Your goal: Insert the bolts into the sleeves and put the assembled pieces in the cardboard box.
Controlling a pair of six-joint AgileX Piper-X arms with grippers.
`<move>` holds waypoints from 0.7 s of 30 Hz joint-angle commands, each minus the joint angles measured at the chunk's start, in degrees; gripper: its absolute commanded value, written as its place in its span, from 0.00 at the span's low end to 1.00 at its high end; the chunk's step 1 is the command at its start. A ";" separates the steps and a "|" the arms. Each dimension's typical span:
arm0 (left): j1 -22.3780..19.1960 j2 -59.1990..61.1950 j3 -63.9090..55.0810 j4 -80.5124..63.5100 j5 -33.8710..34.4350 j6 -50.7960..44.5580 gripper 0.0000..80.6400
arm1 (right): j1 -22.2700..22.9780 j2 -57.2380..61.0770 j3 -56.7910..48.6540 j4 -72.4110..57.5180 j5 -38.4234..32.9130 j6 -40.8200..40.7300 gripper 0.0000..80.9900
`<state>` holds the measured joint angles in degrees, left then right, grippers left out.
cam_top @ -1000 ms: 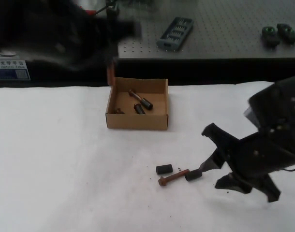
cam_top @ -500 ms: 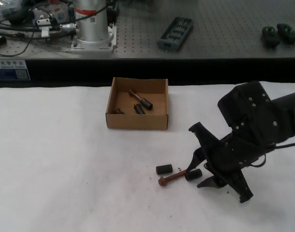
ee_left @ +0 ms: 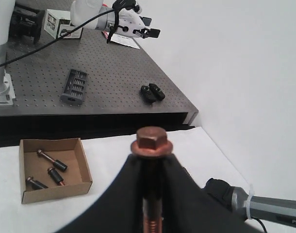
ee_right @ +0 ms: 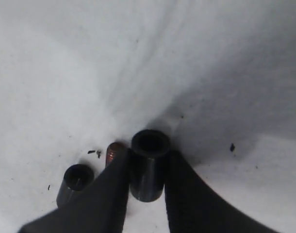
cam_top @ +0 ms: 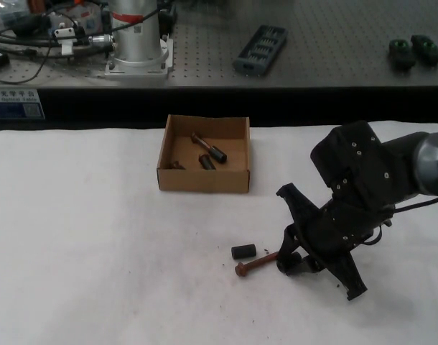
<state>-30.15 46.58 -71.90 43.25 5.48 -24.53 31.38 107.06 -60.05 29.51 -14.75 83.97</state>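
Note:
My left gripper [ee_left: 151, 164] is raised high over the bench, shut on a copper bolt [ee_left: 151, 141] whose hex head points up. On the white cloth, my right gripper [cam_top: 289, 261] is down around a black sleeve [ee_right: 148, 166], with its fingers [ee_right: 114, 187] pressed on both sides of it. A second copper bolt [cam_top: 256, 264] lies just left of that sleeve, its threaded tip [ee_right: 115, 150] close by. Another loose black sleeve [cam_top: 243, 251] lies left of it. The cardboard box [cam_top: 203, 181] behind holds assembled pieces [cam_top: 208, 152].
A dark perforated bench with a grey tool rack [cam_top: 260, 48], two black-green parts [cam_top: 415, 50] and a metal post [cam_top: 136, 36] runs behind the cloth. The white cloth [cam_top: 82, 251] stretches bare to the left of the box and the loose parts.
The right arm came in leftwards and down, and its fingers closed around the sleeve on the cloth. The blurred dark arm at the high view's top left has gone from there.

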 commanded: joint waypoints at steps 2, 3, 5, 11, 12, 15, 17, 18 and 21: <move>0.11 -0.55 -0.58 0.15 0.34 0.50 0.01 | -0.01 1.68 0.58 0.39 2.67 2.30 0.16; 0.11 -0.55 -0.58 0.13 0.11 0.50 0.01 | -0.01 1.68 0.58 0.68 2.23 1.85 0.14; 0.11 -0.55 -0.58 0.13 -0.10 1.06 0.01 | -0.29 1.68 0.58 0.74 0.29 -5.27 0.09; 0.11 1.33 -0.58 0.13 -1.43 5.34 0.01 | -1.61 -3.79 0.40 5.22 0.49 -39.68 0.03; 0.11 1.84 -0.58 0.13 -1.43 5.40 0.01 | -1.75 -5.23 0.40 6.58 2.20 -42.54 0.03; 0.11 4.05 -0.58 0.13 -1.30 5.37 0.01 | -2.44 -10.76 0.40 9.22 6.57 -52.83 0.03; 0.11 5.70 -0.58 0.13 -1.30 5.37 0.01 | -2.59 -14.93 0.51 9.56 6.78 -59.37 0.03; 0.11 6.76 -0.58 0.01 -1.30 5.69 0.01 | -2.59 -16.58 0.51 9.54 7.16 -62.04 0.03; 0.11 10.89 -0.58 -1.03 -1.30 7.81 0.01 | -2.59 -22.01 0.72 9.30 8.17 -68.60 0.03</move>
<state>-30.15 53.98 -71.90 43.97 4.58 -19.09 28.92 90.75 -59.26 38.46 -7.35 23.37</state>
